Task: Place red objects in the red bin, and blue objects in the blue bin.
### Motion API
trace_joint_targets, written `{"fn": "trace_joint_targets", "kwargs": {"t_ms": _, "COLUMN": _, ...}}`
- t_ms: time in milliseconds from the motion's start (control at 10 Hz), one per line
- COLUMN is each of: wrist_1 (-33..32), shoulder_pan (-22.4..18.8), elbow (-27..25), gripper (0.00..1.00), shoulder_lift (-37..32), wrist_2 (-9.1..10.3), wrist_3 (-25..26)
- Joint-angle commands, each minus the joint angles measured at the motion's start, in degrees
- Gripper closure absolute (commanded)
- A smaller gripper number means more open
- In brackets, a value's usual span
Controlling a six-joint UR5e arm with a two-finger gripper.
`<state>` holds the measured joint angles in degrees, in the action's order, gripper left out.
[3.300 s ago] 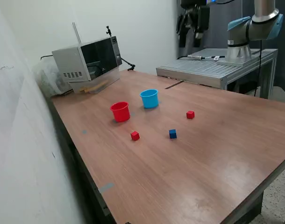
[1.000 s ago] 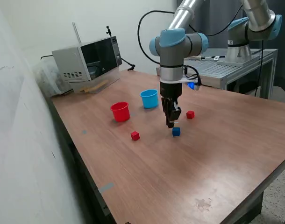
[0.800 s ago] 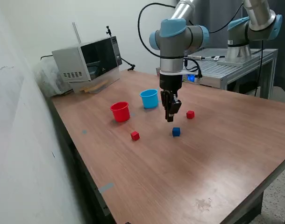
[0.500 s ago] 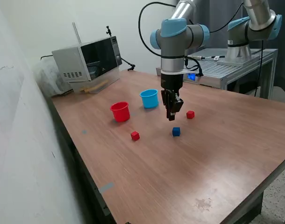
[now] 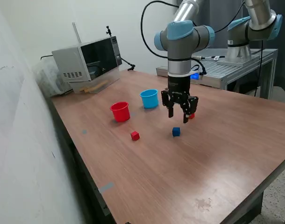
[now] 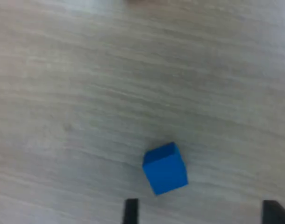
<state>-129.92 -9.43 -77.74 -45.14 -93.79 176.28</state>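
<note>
Brown wood-grain laminate covers the long table [image 5: 217,154], which runs beside a plain white wall with a grey microwave-like appliance [image 5: 86,59] at its far end. Behind the table a second robot arm [image 5: 254,28] stands on a grey metal bench, its top cut off by the frame.

Above the middle of the table the two-finger black gripper [image 5: 180,113] hangs clear of the wood, its fingers spread apart and holding nothing. Directly below it, resting on the table, sits a small dark blue cube [image 5: 176,132]; in the wrist view this cube [image 6: 165,168] lies just beyond the two dark fingertips [image 6: 130,211], which are cut off by the frame edge, and it is not between them. The wrist picture is soft and blurred.

One small red cube [image 5: 135,136] sits in the open toward the exterior view's left. A second small red cube [image 5: 192,115] is mostly hidden behind one gripper finger, so only a sliver shows. Only one blue cube can be made out.

Farther back, the round tapered red plastic cup [image 5: 120,111] and the round tapered light blue plastic cup [image 5: 149,98] stand upright, near each other but not touching. Their insides can partly be seen from this angle.
</note>
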Motion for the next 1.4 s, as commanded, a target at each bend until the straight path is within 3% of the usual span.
{"fn": "trace_joint_targets", "kwargs": {"t_ms": 0, "wrist_1": 0.0, "shoulder_pan": 0.2, "elbow": -0.3, "gripper": 0.0, "shoulder_lift": 0.0, "wrist_2": 0.8, "wrist_3": -8.9}}
{"fn": "trace_joint_targets", "kwargs": {"t_ms": 300, "wrist_1": 0.3, "shoulder_pan": 0.3, "elbow": -1.0, "gripper": 0.0, "shoulder_lift": 0.0, "wrist_2": 3.34, "wrist_3": -20.3}}
{"fn": "trace_joint_targets", "kwargs": {"t_ms": 500, "wrist_1": 0.2, "shoulder_pan": 0.5, "elbow": -1.7, "gripper": 0.0, "shoulder_lift": 0.2, "wrist_2": 4.23, "wrist_3": -24.7}}
{"fn": "trace_joint_targets", "kwargs": {"t_ms": 900, "wrist_1": -0.1, "shoulder_pan": 1.8, "elbow": -1.4, "gripper": 0.0, "shoulder_lift": 1.0, "wrist_2": 4.32, "wrist_3": -28.4}}
{"fn": "trace_joint_targets", "kwargs": {"t_ms": 1300, "wrist_1": -0.1, "shoulder_pan": 2.7, "elbow": -1.4, "gripper": 0.0, "shoulder_lift": 2.5, "wrist_2": 4.32, "wrist_3": -29.0}}
